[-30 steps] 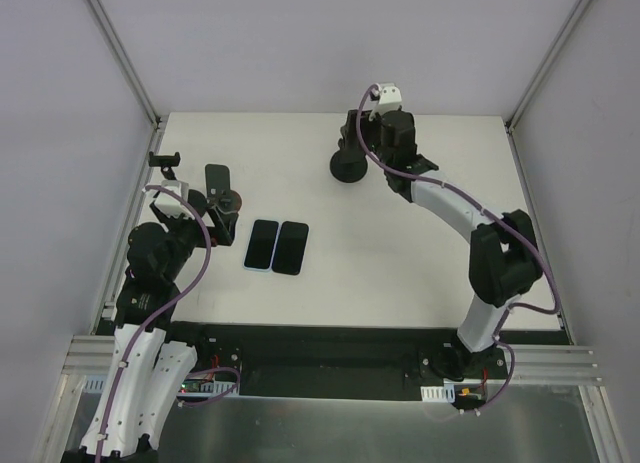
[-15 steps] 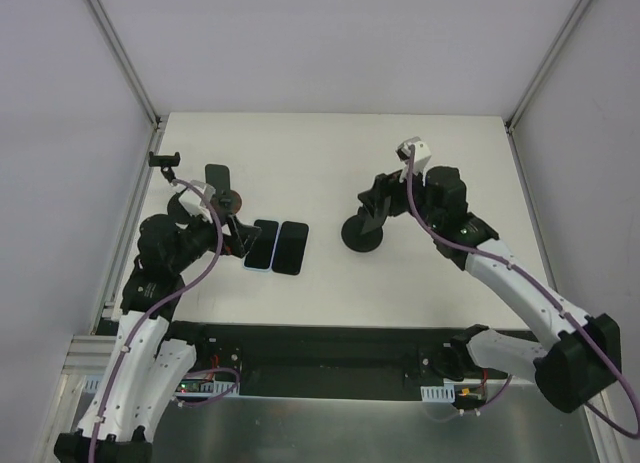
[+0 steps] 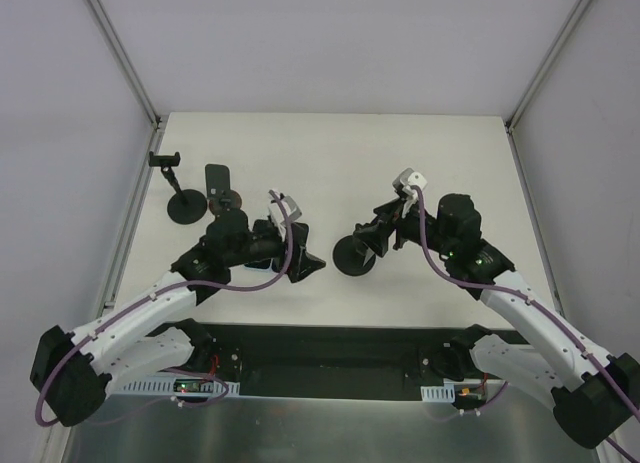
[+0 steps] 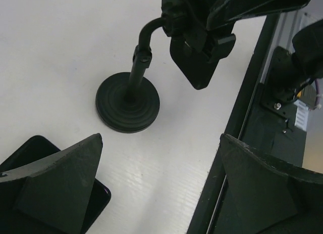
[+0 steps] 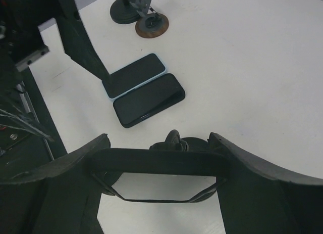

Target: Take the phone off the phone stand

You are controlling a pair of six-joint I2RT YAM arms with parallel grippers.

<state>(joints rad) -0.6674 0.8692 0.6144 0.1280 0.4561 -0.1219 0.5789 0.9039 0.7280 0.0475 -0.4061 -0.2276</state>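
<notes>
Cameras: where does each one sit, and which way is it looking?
Top external: high above and behind the arms, facing down at the white table; the left arm and right arm both show.
Left wrist: on the left arm, facing across the table at the phone stand; its open left tool frames the bottom.
Right wrist: on the right arm, facing down past its right tool, closed on the phone, toward two flat phones.
Shared: top external and left wrist both show the stand's round base.

The right tool hides the upper part of the stand [image 5: 174, 139]; the left arm [image 3: 170, 298] seemingly covers both table phones [image 5: 146, 100].
</notes>
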